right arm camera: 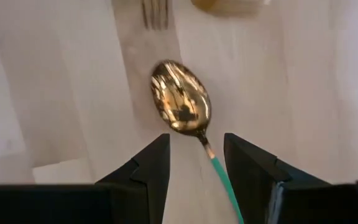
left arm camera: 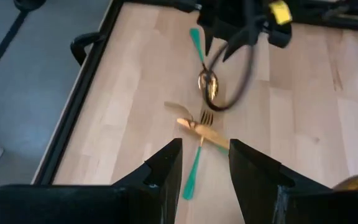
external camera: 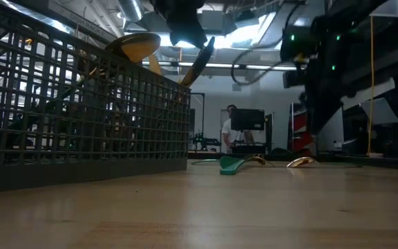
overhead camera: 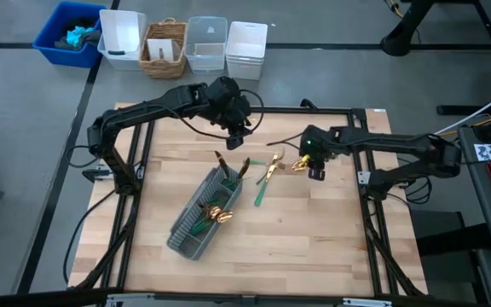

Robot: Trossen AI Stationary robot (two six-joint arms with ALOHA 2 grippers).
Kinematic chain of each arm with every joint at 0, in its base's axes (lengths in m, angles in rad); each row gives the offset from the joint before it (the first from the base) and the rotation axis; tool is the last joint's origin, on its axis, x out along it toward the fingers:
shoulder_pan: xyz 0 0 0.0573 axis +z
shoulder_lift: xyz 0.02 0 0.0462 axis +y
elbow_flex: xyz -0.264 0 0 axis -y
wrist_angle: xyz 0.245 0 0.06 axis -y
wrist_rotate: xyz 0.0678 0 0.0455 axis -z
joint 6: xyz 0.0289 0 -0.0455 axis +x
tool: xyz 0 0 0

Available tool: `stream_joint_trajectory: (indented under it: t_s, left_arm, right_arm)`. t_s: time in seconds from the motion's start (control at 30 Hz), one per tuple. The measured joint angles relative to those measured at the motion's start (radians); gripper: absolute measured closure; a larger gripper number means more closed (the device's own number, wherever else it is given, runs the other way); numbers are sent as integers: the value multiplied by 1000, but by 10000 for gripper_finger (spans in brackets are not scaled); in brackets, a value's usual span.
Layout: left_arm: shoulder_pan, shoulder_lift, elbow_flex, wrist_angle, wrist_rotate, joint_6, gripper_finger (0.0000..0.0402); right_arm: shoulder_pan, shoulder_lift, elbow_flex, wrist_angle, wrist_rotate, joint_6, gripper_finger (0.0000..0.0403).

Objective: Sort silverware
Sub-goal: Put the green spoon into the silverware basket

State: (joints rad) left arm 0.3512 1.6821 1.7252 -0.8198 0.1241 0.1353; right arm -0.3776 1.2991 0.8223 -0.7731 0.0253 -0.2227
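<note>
A gold spoon (right arm camera: 180,99) with a green handle lies flat on the wooden table, right of a crossed fork and knife (overhead camera: 267,176). My right gripper (right arm camera: 194,165) hangs open just above it, fingers either side of the handle (right arm camera: 219,177), touching nothing I can see. My left gripper (left arm camera: 204,165) is open and empty, higher up over the table's far middle (overhead camera: 235,135), looking down on the fork and knife (left arm camera: 201,127). The grey mesh caddy (overhead camera: 201,211) lies left of centre. It holds gold-headed pieces (overhead camera: 218,213), and some stand up at its far end (overhead camera: 233,166).
Beyond the table's far edge stand a blue bin (overhead camera: 68,34), white bins (overhead camera: 245,47) and a wicker basket (overhead camera: 164,49). Black frame rails (overhead camera: 143,153) border the table. Bare wood lies near and right of the caddy. A person (external camera: 230,128) stands far back in the room.
</note>
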Motion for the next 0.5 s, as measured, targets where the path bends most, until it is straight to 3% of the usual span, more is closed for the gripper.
stream_joint_trajectory:
  t_s: [0.2,0.5]
  left_arm:
    - [6,0,0,-11,8,35,279]
    - [90,-5,0,-11,176,76,279]
  right_arm:
    - [-96,43,-69,54,-25,-14,251]
    - [-114,102,-141,194,-61,-78,251]
